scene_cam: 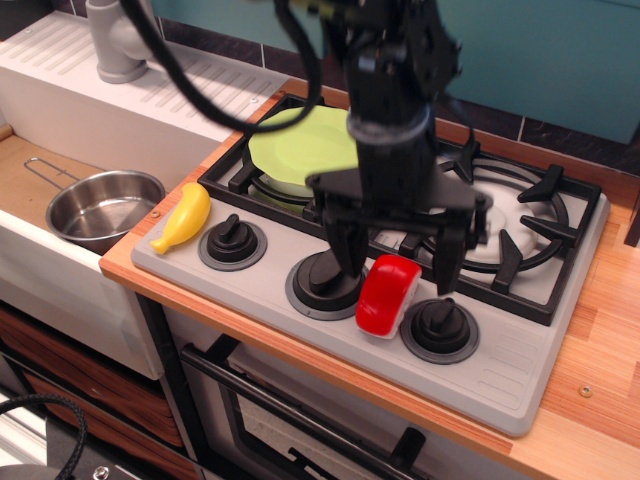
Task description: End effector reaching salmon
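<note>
The salmon (pixel 388 296) is a glossy red chunk with a white side band. It rests on the grey stove front panel (pixel 500 375) between the middle knob (pixel 325 277) and the right knob (pixel 440 322). My black gripper (pixel 397 265) hangs right over it, open. One finger stands just left of the salmon by the middle knob, the other just right of it above the right knob. The fingertips are about level with the salmon's top and do not grip it. The wrist and cables rise above.
A yellow banana toy (pixel 183 219) lies at the panel's left end beside the left knob (pixel 231 240). A lime green plate (pixel 296 148) sits on the back left burner. A black grate (pixel 520 215) covers the right burner. A steel pot (pixel 102 207) stands lower left.
</note>
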Robot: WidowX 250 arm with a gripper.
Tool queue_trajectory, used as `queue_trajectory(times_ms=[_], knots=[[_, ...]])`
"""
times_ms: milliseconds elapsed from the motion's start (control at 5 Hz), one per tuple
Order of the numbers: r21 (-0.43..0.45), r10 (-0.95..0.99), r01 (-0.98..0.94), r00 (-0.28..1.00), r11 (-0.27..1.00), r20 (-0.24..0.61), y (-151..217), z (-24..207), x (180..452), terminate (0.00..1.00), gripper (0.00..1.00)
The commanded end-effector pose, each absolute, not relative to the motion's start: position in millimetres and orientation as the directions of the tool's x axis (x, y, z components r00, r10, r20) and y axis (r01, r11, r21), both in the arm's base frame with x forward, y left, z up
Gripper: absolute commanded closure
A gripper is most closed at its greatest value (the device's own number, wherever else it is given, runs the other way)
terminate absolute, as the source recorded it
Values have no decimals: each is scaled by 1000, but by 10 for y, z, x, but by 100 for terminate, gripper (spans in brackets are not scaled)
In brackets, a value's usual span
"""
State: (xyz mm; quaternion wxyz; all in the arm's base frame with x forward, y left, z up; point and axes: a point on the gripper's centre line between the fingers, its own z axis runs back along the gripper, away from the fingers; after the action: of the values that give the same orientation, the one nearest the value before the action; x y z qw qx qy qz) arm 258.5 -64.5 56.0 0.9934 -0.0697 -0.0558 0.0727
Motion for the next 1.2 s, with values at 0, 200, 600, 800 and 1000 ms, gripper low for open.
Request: queue_trajectory(times_ms=[0,200,600,800,1000], knots=[[-153,127,-104,981,983,146,-560,578,2659,0,0],[-147,124,-103,982,984,143,-543,608,2637,0,0],[-136,126,-102,975,985,182,-537,549,2572,0,0],[-140,114,-86,971,986,212,-513,462,2578,0,0],[-136,113,-81,963,987,244,-534,342,2598,0,0]])
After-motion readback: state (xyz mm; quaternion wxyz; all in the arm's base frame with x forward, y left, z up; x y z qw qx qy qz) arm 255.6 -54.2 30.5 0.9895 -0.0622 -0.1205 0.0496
